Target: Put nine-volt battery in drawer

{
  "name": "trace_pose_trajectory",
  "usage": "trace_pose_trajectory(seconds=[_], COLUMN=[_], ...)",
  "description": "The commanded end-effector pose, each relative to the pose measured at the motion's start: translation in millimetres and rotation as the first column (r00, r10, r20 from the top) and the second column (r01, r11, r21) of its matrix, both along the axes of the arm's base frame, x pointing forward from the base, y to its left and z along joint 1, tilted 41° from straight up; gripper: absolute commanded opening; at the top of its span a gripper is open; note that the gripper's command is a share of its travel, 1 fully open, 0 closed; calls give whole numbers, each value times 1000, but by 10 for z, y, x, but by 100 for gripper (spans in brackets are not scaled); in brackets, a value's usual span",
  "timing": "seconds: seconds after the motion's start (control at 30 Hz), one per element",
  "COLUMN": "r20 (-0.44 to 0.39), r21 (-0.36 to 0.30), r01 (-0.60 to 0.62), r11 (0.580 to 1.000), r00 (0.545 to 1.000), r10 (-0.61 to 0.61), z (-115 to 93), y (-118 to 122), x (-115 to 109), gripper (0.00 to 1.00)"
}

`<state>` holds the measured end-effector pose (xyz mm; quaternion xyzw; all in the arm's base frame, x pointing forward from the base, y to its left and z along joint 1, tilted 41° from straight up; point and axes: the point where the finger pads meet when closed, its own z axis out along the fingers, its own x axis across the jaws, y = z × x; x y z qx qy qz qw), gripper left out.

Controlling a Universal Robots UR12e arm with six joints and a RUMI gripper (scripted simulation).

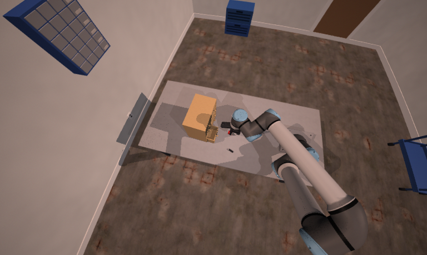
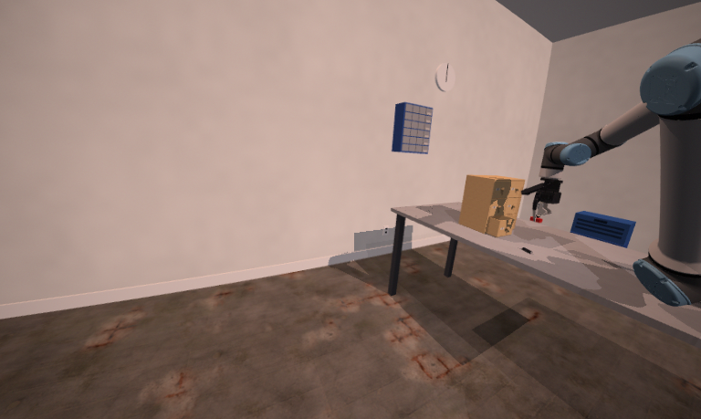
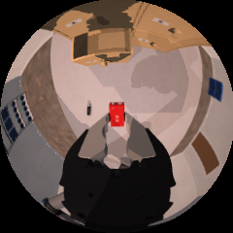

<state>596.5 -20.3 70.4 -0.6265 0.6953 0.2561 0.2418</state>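
My gripper (image 3: pixel 116 113) is shut on a small red block, the nine-volt battery (image 3: pixel 116 114), and holds it a little above the table. It also shows in the top view (image 1: pixel 231 131) and the exterior view (image 2: pixel 537 218). The tan wooden chest (image 1: pixel 199 116) stands upright on the table to the left of the gripper; it also shows in the exterior view (image 2: pixel 491 203). Its lowest drawer (image 3: pixel 102 46) is pulled out and looks empty; it also shows in the top view (image 1: pixel 212 134). The battery is a short way in front of the open drawer, not over it. I cannot read the drawer marks.
A small dark thing (image 1: pixel 230 150) lies on the table near the front edge, also seen in the wrist view (image 3: pixel 88 107). The arm's base (image 1: pixel 294 158) stands at the right end of the table. The other drawers of the chest look shut.
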Motion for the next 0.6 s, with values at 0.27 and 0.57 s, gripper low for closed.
trace_pose_trajectory(seconds=[0.27, 0.57], r20=[10, 28], r21=[-2, -4], r01=[8, 24], r11=[1000, 1000], r00=[1000, 999], r10=[-8, -24], z=[3, 3], y=[-6, -6], x=[5, 3], gripper=[13, 13])
